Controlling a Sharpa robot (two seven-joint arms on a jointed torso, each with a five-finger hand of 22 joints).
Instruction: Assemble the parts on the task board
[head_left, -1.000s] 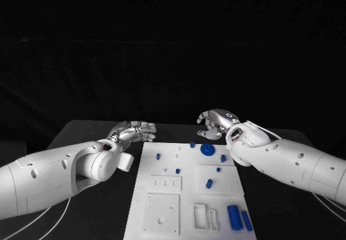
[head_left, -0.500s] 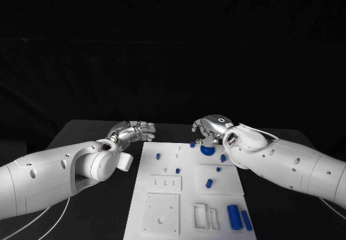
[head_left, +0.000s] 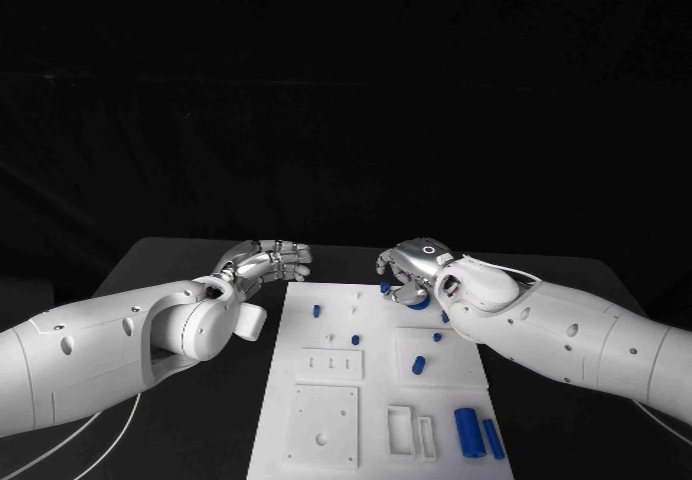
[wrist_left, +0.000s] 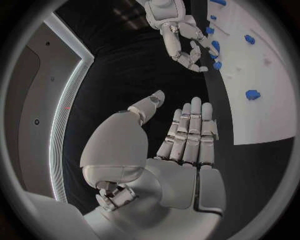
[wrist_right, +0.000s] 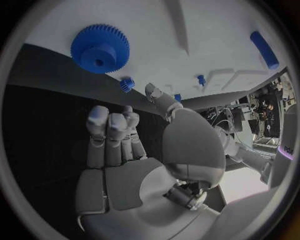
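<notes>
Blue gear (wrist_right: 100, 48), white task board (head_left: 325, 400), black table (head_left: 173, 265).

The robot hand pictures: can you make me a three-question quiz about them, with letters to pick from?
1. Where is the big gear?
A. at the far end of the task board
B. on the floor
C. in the left robot hand

2. What colour are most of the small parts?
A. red
B. blue
C. yellow

3. What is the right robot hand holding?
A. the big gear
B. a long peg
C. nothing

Answers:
1. A: the right wrist view shows the gear lying on the white board near its edge, beyond the fingers.
2. B: most of the small pieces on the board are blue.
3. C: its fingers are apart above the gear, with nothing between them.
</notes>
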